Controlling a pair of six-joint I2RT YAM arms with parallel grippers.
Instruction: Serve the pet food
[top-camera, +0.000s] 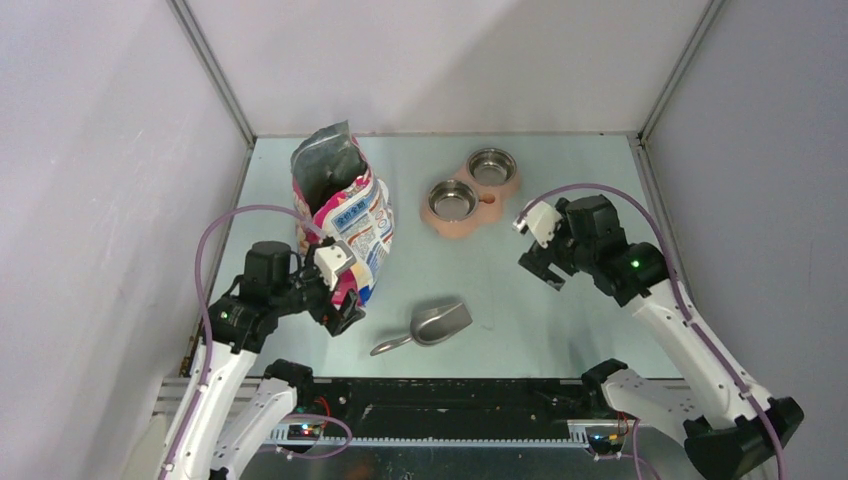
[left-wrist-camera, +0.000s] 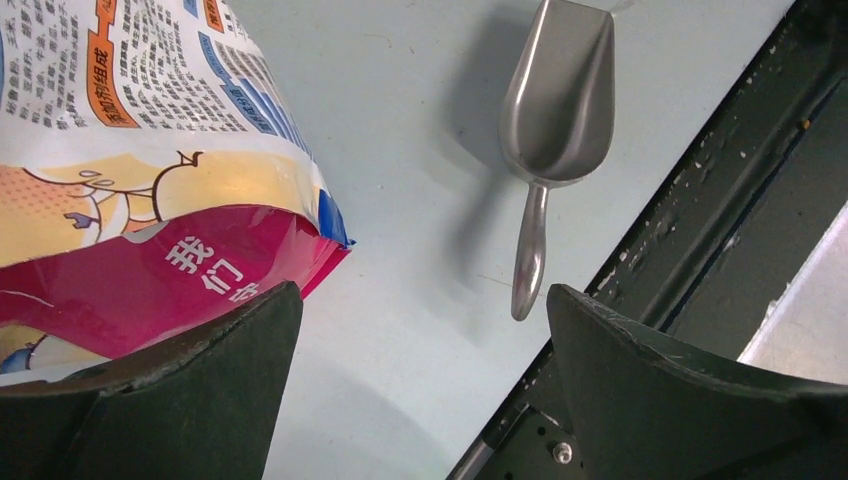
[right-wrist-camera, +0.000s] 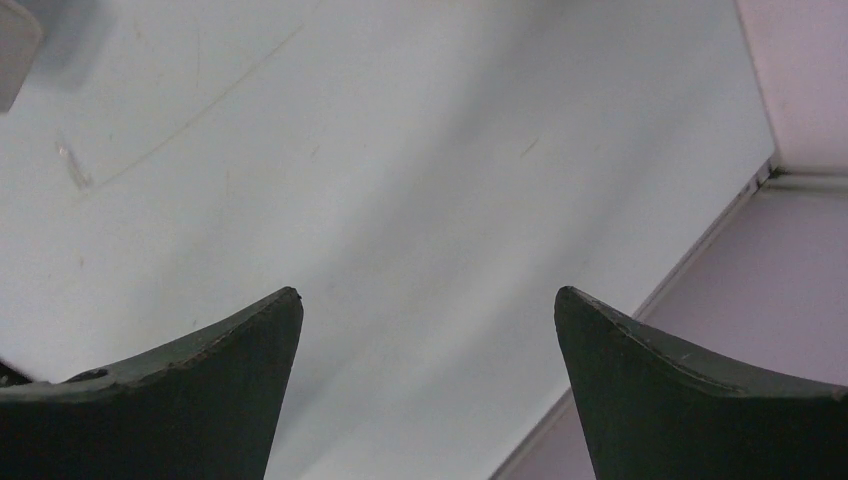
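Pet food itself does not show in any view: you see only the dark mouth of the open printed bag (top-camera: 345, 215) (left-wrist-camera: 150, 150), standing upright on the left of the desk (top-camera: 520, 300). Your left pincer (top-camera: 340, 308) (left-wrist-camera: 420, 300) hangs just beside the bag's lower corner, jaws apart, holding nothing. To its right the metal scoop (top-camera: 435, 322) (left-wrist-camera: 555, 100) lies on the desk with nothing in it, handle toward the near edge. Farther back, two steel bowls (top-camera: 453, 200) sit in a salmon holder (top-camera: 487, 200). Your right pincer (top-camera: 543, 272) (right-wrist-camera: 428, 300) hovers over the desk at the right, jaws spread wide, gripping nothing.
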